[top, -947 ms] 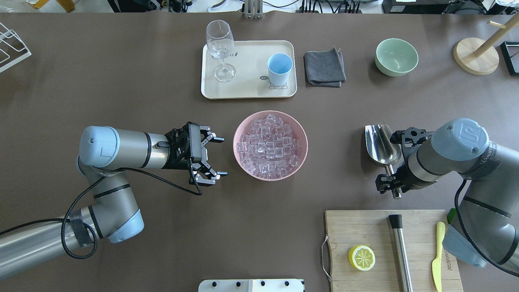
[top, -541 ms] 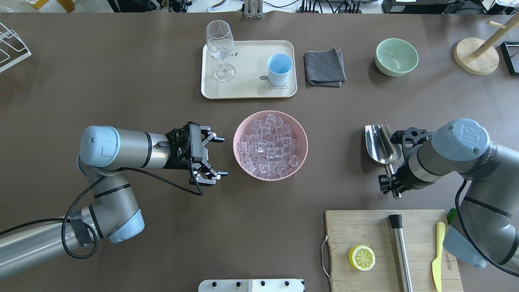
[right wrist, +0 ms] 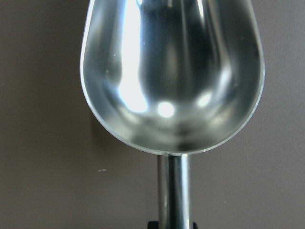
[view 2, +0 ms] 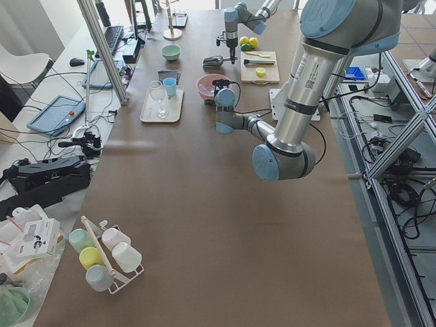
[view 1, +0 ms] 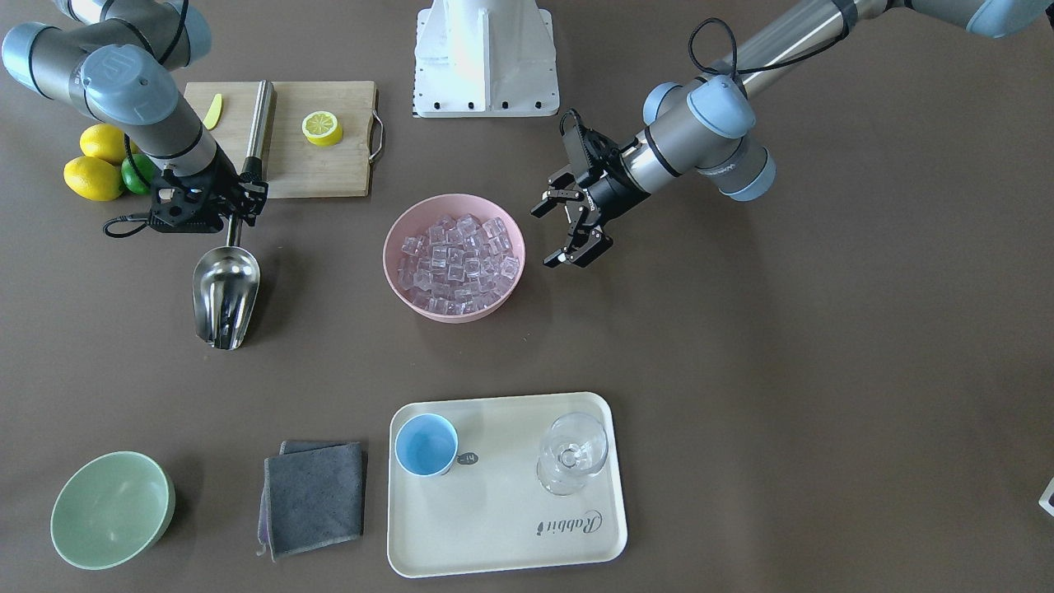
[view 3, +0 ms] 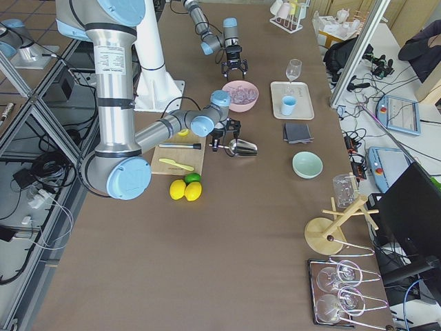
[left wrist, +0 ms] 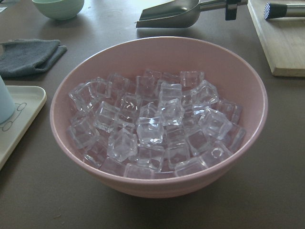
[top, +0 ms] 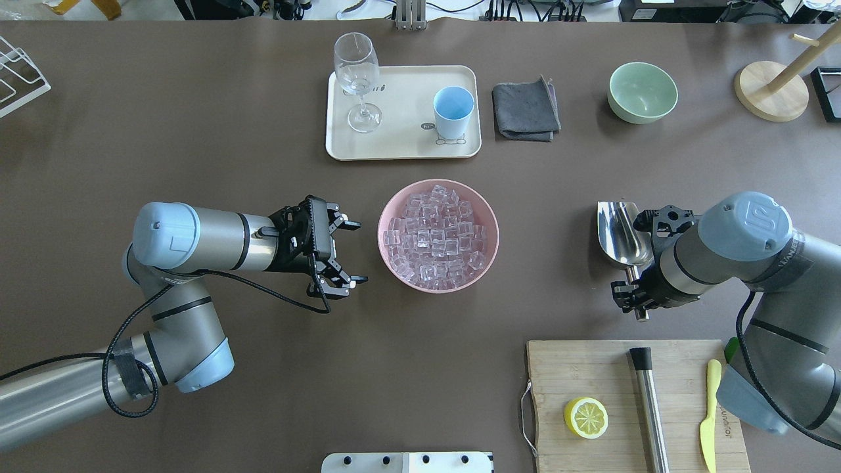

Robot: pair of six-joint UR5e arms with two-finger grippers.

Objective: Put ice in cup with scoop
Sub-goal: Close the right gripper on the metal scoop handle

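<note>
The ice point(top: 437, 236) fills a pink bowl point(top: 493, 226) at the table's middle; it also shows in the left wrist view point(left wrist: 152, 129). The light blue cup point(top: 453, 108) stands upright and empty on a cream tray point(top: 401, 141) beyond the bowl. My right gripper point(top: 634, 295) is shut on the thin handle of the steel scoop point(top: 621, 233), far right of the bowl. The scoop's trough point(right wrist: 171, 71) is empty and sits low over the table. My left gripper point(top: 341, 253) is open and empty just left of the bowl, facing it.
A wine glass point(top: 357, 79) shares the tray. A grey cloth point(top: 525, 110) and a pale green bowl point(top: 642, 92) lie right of it. A cutting board point(top: 611, 374) with a lemon half, steel cylinder point(top: 650, 407) and yellow knife lies near my right arm.
My right gripper has shifted slightly to the right with the scoop in it. My left gripper has turned a little and stays open beside the bowl.
</note>
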